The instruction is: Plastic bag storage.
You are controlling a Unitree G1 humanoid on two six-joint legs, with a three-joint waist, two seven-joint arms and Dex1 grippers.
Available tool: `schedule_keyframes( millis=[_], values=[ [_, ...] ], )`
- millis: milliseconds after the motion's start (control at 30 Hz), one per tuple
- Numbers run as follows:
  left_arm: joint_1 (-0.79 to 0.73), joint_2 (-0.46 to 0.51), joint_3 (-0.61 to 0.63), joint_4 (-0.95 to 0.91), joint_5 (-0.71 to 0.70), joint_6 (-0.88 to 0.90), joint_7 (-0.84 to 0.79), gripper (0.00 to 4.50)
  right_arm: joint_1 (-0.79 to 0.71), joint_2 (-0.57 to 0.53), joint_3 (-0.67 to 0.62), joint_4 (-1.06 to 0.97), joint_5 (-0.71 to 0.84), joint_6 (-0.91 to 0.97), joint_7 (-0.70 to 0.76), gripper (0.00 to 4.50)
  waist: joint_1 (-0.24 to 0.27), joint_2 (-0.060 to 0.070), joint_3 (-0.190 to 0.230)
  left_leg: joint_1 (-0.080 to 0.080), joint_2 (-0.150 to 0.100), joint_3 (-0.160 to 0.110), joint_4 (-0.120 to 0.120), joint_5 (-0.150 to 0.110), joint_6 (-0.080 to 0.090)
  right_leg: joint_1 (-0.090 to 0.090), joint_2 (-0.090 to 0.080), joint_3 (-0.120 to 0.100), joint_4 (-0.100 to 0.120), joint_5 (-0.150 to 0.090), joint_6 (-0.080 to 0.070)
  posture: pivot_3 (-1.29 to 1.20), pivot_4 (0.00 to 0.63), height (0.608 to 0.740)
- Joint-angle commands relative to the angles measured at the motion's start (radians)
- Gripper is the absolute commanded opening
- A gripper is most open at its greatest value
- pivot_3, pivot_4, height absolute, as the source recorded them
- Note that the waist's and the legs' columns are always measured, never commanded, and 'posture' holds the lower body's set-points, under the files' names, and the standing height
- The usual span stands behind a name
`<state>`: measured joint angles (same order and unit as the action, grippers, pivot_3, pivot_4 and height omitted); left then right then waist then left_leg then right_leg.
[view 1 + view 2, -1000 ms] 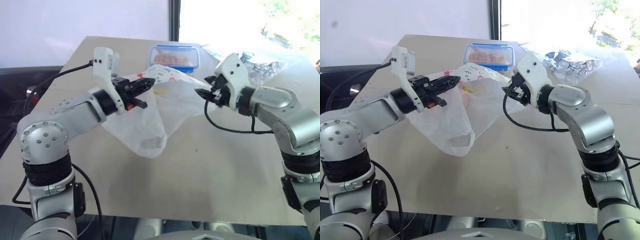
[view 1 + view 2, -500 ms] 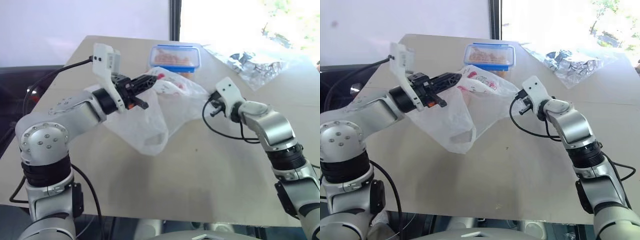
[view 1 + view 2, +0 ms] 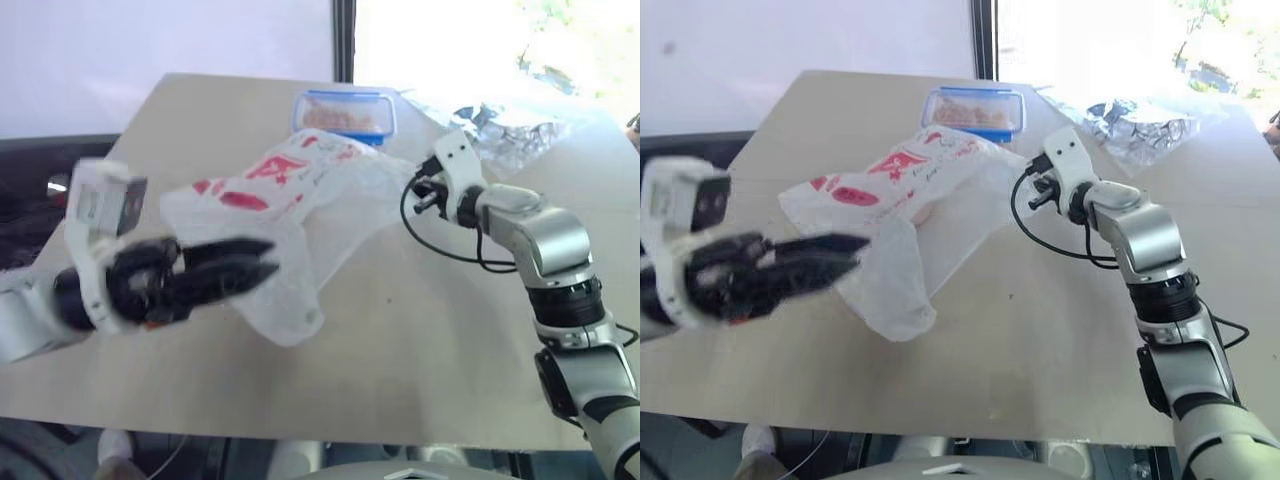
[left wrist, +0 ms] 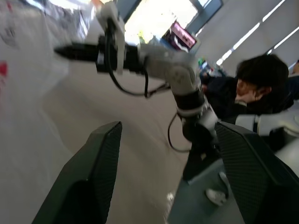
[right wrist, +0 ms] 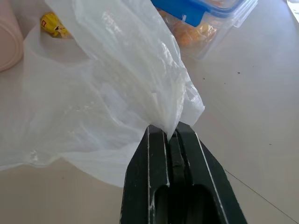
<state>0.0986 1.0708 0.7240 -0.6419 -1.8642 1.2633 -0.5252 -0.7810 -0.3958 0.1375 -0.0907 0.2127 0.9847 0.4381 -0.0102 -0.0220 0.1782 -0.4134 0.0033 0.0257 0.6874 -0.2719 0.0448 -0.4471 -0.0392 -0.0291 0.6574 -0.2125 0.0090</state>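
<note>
R tool clenched on plastic bag, L tool released, blue-lid box w/ orange food

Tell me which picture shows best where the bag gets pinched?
The right wrist view: the right tool is shut on a bunched edge of the bag, seen close up. In the eye views the whole bag, red print up, sags between table and that tool, the pinch tiny. The left wrist view catches a white strip of it.

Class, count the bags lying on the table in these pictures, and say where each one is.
2. The white plastic bag with red print lies mid-table, its edge pinched by the right gripper. The crinkled silvery bag lies at the far right of the table. Others could be hidden.
</note>
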Motion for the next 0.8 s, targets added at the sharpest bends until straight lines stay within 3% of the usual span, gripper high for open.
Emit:
schedule_keyframes(
  millis=[33, 167, 300, 433, 533, 567, 700, 800],
  values=[
    [0.088, -0.040, -0.014, -0.157, 0.244, -0.034, -0.078, 3.41, -0.007, 0.003, -0.010, -0.040, 0.006, 0.000, 0.005, 0.00, 0.002, 0.000, 0.000, 0.000, 0.000, 0.000, 0.000, 0.000, 0.000, 0.000, 0.001, 0.000, 0.000, 0.000, 0.000, 0.00, 0.150, 0.740],
    [0.129, -0.070, -0.223, -0.208, 0.610, -0.181, -0.055, 3.41, -0.007, 0.006, -0.008, -0.065, 0.009, 0.017, 0.006, 0.00, 0.005, 0.001, -0.001, 0.002, 0.000, 0.000, -0.001, 0.001, -0.001, 0.000, 0.004, 0.001, 0.002, 0.000, -0.001, 0.00, 0.150, 0.740],
    [0.002, -0.113, -0.413, -0.133, 0.764, -0.236, 0.023, 3.41, -0.005, 0.005, -0.010, -0.088, 0.010, 0.038, 0.003, 0.00, 0.008, 0.002, -0.001, 0.002, 0.001, 0.000, -0.001, 0.001, -0.002, 0.000, 0.004, 0.002, 0.003, 0.000, -0.002, 0.00, 0.150, 0.740],
    [-0.144, -0.125, -0.656, -0.092, 0.940, -0.265, -0.003, 3.41, 0.000, 0.009, -0.014, -0.105, 0.010, 0.053, -0.002, 0.00, 0.009, 0.002, -0.001, 0.002, 0.001, 0.001, -0.001, 0.002, -0.002, 0.000, 0.006, 0.003, 0.003, 0.001, -0.002, 0.00, 0.150, 0.740],
    [-0.238, -0.183, -0.708, -0.033, 0.922, -0.271, -0.059, 2.55, -0.002, 0.011, -0.015, -0.106, 0.009, 0.053, -0.005, 0.00, 0.006, 0.002, -0.001, 0.001, 0.001, 0.002, -0.001, 0.002, -0.002, -0.001, 0.005, 0.003, 0.003, 0.001, -0.001, 0.00, 0.150, 0.740],
    [-0.259, -0.195, -0.717, -0.013, 0.932, -0.277, -0.071, 1.94, -0.005, 0.012, -0.016, -0.102, 0.009, 0.051, -0.005, 0.00, 0.004, 0.002, -0.001, 0.001, 0.001, 0.002, -0.001, 0.002, -0.002, -0.001, 0.005, 0.003, 0.003, 0.001, -0.001, 0.00, 0.150, 0.740],
    [-0.306, -0.219, -0.739, 0.055, 0.995, -0.303, -0.094, 0.23, -0.017, 0.008, -0.019, -0.064, -0.002, 0.022, -0.006, 0.00, 0.000, 0.002, -0.001, 0.001, 0.002, 0.001, -0.001, 0.002, -0.002, -0.001, 0.004, 0.003, 0.002, 0.001, -0.002, 0.00, 0.150, 0.740],
    [-0.304, -0.237, -0.721, 0.051, 0.976, -0.298, -0.106, 0.11, -0.031, 0.005, -0.032, -0.040, -0.002, 0.005, -0.004, 0.00, -0.003, 0.002, -0.001, 0.001, 0.002, 0.002, -0.001, 0.002, -0.001, -0.001, 0.004, 0.003, 0.002, 0.001, -0.001, 0.00, 0.150, 0.740]
  ],
)
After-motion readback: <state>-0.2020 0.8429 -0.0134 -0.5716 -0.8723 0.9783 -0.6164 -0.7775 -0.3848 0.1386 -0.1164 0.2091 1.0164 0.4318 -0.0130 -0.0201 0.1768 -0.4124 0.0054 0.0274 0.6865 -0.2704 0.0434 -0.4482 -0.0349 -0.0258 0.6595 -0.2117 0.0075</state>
